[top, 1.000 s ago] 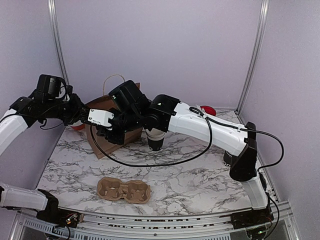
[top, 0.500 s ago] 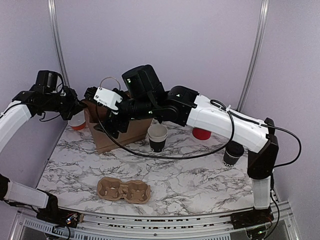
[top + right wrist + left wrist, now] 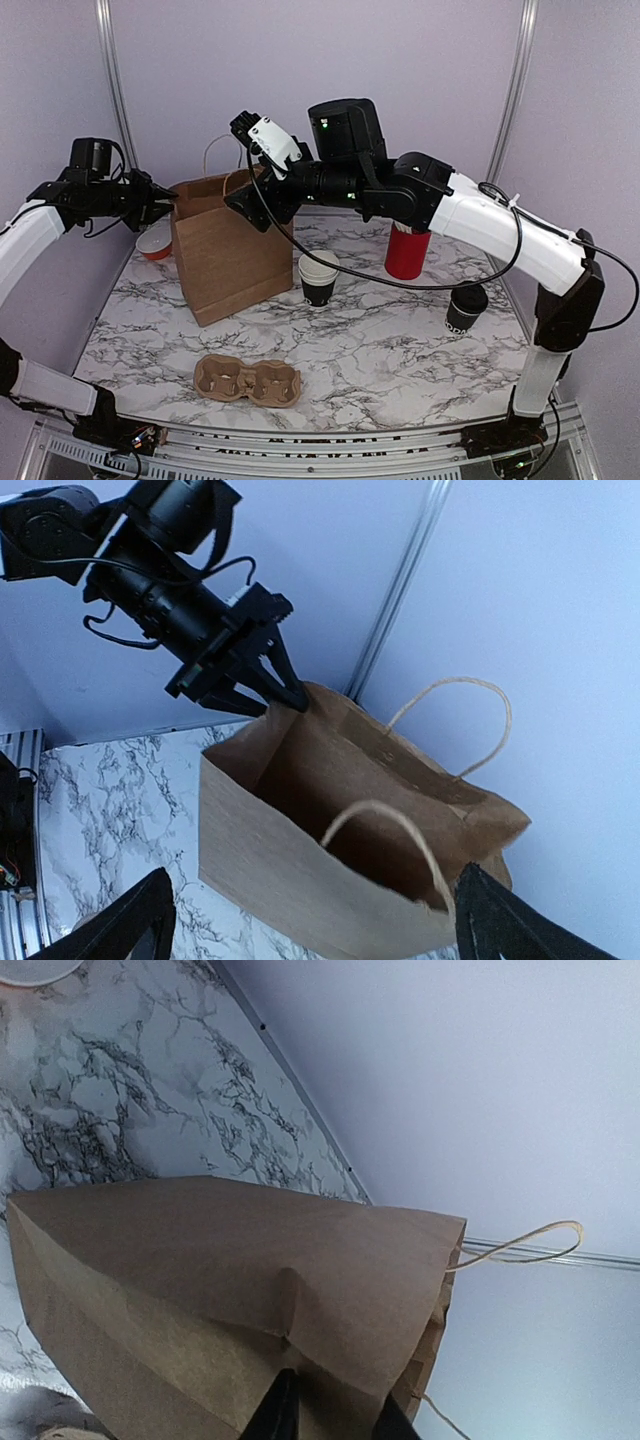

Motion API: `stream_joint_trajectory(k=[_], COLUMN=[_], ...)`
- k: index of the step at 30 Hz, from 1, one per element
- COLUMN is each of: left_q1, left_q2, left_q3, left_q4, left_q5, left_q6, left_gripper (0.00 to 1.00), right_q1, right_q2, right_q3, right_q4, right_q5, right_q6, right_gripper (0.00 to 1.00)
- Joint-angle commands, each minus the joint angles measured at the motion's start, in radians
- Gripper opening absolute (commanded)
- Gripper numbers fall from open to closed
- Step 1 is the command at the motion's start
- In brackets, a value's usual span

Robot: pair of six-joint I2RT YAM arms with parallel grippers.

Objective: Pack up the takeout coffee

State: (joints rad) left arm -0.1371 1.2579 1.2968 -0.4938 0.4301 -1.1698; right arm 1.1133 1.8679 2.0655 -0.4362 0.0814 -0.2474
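Gaping paper bag [image 3: 222, 255], rim in left claw [image 3: 171, 200].

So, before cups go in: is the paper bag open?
Open, standing upright: the right wrist view looks into the paper bag, mouth spread wide.

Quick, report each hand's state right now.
Left hand: closed on the bag rim.
Right hand: open, empty, above the bag.

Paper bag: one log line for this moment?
paper bag upright, open | left gripper at rim corner, grip unclear | right gripper open near mouth | cups outside
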Motion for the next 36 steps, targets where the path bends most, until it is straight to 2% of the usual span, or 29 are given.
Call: stream_joint_trajectory(k=[1, 14, 20, 27, 32, 36], left_q1=[0.007, 0.007, 0.008, 0.007, 0.008, 0.007], left_q2=[-0.01, -0.14, -0.217, -0.289, -0.32, -0.344], left_q3=[-0.007, -0.087, -0.128, -0.212, -0.275, -0.313], left_q4=[0.041, 0.021, -0.003, -0.003, -0.002, -0.009], left_q5=[0.006, -0.069, -0.175, -0.26, -0.245, -0.235], left_q6=[0.016, 0.246, 0.387, 0.46, 0.506, 0.531], left_gripper=[0.31, 0.79, 0.98, 0.99, 0.99, 0.99], right_q1=[-0.031, -0.038, -0.03, 0.061, 0.11, 0.13], right_q2=[-0.057, -0.134, -0.102, -0.024, 0.045, 0.066], right_q3=[-0.071, -0.304, -0.345, -0.398, -0.442, -0.518], right_q4=[0.035, -0.013, -0.137, -0.208, -0.209, -0.137], right_q5=[0.033, 0.056, 0.073, 0.054, -0.065, -0.2], right_q6=[0.089, 0.181, 0.373, 0.678, 0.802, 0.879], right_gripper=[0.95, 0.98, 0.95, 0.89, 0.82, 0.78])
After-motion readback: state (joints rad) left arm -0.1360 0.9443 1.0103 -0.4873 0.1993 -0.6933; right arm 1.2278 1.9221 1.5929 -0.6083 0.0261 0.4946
